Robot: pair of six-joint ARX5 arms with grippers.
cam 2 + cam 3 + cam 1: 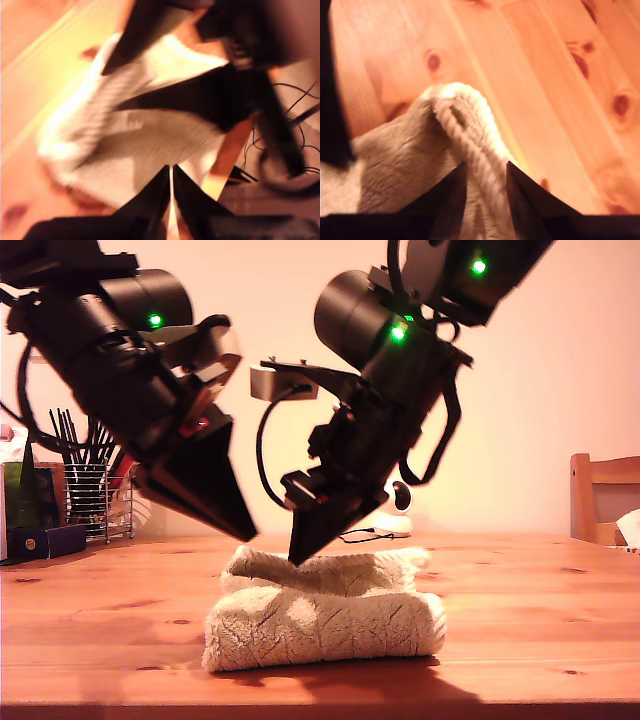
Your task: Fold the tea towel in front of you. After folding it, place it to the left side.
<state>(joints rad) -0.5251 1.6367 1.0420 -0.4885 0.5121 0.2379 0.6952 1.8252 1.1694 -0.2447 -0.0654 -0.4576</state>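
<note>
The cream-white tea towel (pixel 325 625) lies folded into a thick bundle on the wooden table (pixel 540 610), near the front edge in the exterior view. My second gripper (pixel 298 558) comes down from the exterior view's right onto the bundle's upper layer. It is open around the towel's ribbed hem (pixel 470 145), which runs between its fingers (pixel 486 172). My first gripper (pixel 245 532) hangs just off the towel's end towards the exterior view's left, blurred and shut on nothing. In the first wrist view the towel (pixel 150 135) lies beyond its closed tips (pixel 171 175).
A wire basket of dark utensils (pixel 85 495) and a dark blue box (pixel 40 540) stand at the back on the exterior view's left. A white device with a black cable (pixel 395 515) sits behind the towel. A wooden chair (pixel 600 495) is at the exterior view's right.
</note>
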